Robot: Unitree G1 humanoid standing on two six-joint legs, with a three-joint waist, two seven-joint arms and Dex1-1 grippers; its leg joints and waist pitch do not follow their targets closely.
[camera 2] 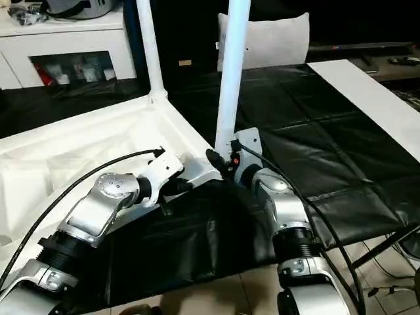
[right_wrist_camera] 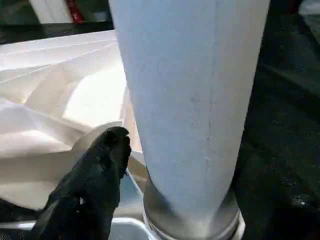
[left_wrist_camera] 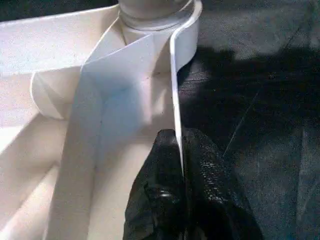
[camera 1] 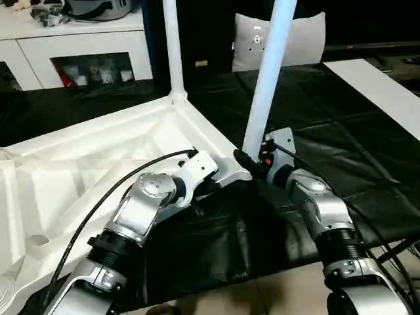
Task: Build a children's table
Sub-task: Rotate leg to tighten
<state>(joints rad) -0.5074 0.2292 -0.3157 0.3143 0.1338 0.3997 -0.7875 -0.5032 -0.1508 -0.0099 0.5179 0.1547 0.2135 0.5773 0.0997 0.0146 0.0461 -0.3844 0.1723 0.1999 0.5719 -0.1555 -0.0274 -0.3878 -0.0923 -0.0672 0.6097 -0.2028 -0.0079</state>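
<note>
While my left tool (left_wrist_camera: 180, 150) is pinching the thin side wall of the children's table (camera 1: 98, 164), one black finger on each face of the rim, I am steadying that upturned top just short of its near corner socket (left_wrist_camera: 150, 30).

Right tool (right_wrist_camera: 100, 165): one finger is showing beside the base of the near leg (camera 1: 266, 85), and the fingers are opening rather than gripping. That leg is standing in the near socket, leaning slightly.

Far leg (camera 1: 172, 46): standing upright in the far corner socket.

Top: lying ribbed side up, partly on the black-covered table (camera 1: 341, 131).

White cabinet (camera 1: 79, 46): standing behind.

Risks, as I am judging them: the leaning leg could be binding or sitting unseated in its socket; a push off its axis could be levering the rim out of my left pinch or sliding the top on the cloth.
</note>
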